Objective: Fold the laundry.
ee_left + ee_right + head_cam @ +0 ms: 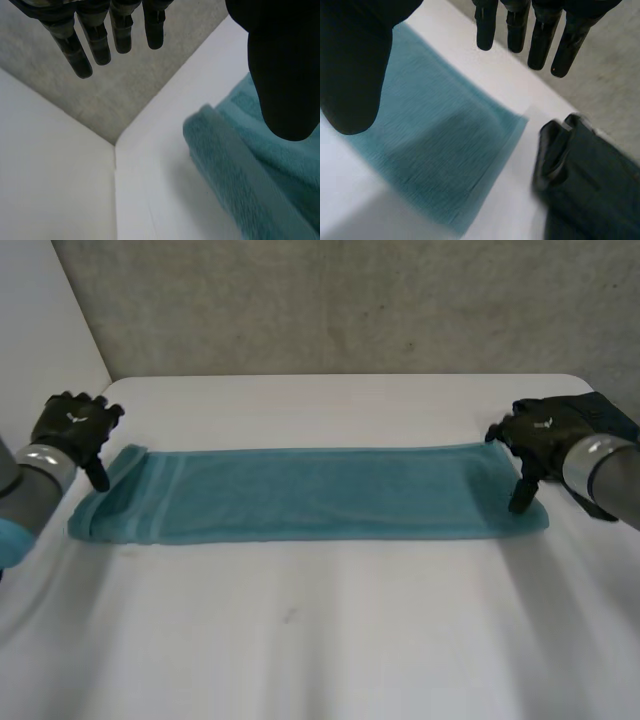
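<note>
Towel of teal terry (310, 495) is laid crosswise on the white table (320, 640), a long strip; the left hand (72, 427) is held open at its left end, the right hand (540, 435) open at its right.

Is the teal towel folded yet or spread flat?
Folded: the teal towel lies as a long strip, with a doubled, rounded edge beside the left hand.

1. A white table (320, 640) takes up the near ground. Its top is smooth and matt, with a small faint mark (290, 616) near the middle.
2. Behind its far edge stands a grey, rough, speckled wall (350, 300).
3. A plain white panel (40, 320) rises along the table's left side and meets the grey wall at a corner.
4. The light is soft and even.
</note>
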